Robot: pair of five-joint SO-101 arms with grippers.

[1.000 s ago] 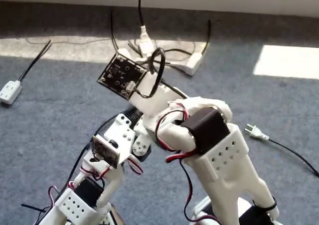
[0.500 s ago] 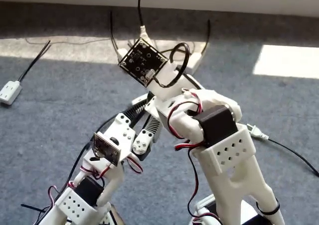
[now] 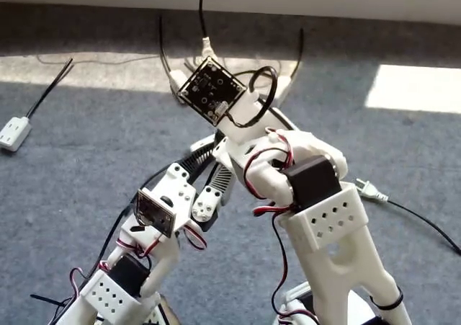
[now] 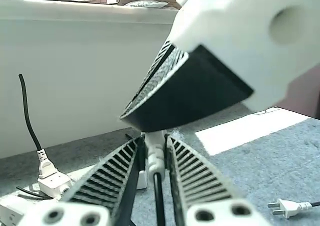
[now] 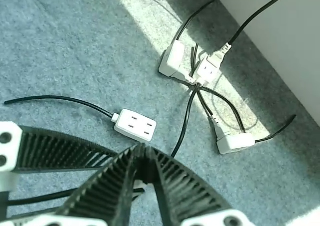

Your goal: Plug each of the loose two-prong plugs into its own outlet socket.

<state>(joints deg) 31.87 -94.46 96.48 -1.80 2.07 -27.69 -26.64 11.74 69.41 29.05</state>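
Note:
My left gripper (image 4: 154, 142) is shut on a white two-prong plug (image 4: 154, 155) whose black cord runs back between the ribbed fingers. In the high view the left gripper (image 3: 210, 168) sits low in the middle, tucked under the right arm (image 3: 302, 181). My right gripper (image 5: 143, 155) hangs above the carpet with its fingers pressed together and nothing that I can make out between them. Just beyond its tips lies a white outlet socket block (image 5: 134, 125) on a black cord. A loose white plug (image 3: 367, 190) (image 4: 285, 206) lies on the carpet to the right.
A cluster of white outlet blocks and plugged cords (image 5: 200, 73) lies by the back wall (image 3: 281, 87). Another outlet block (image 3: 14, 132) sits at the far left. Grey carpet (image 3: 86, 174) is bare to the left of the arms.
The right arm's wrist and camera board have swung up and to the right, toward the back wall. The left arm has hardly moved and keeps hold of its plug.

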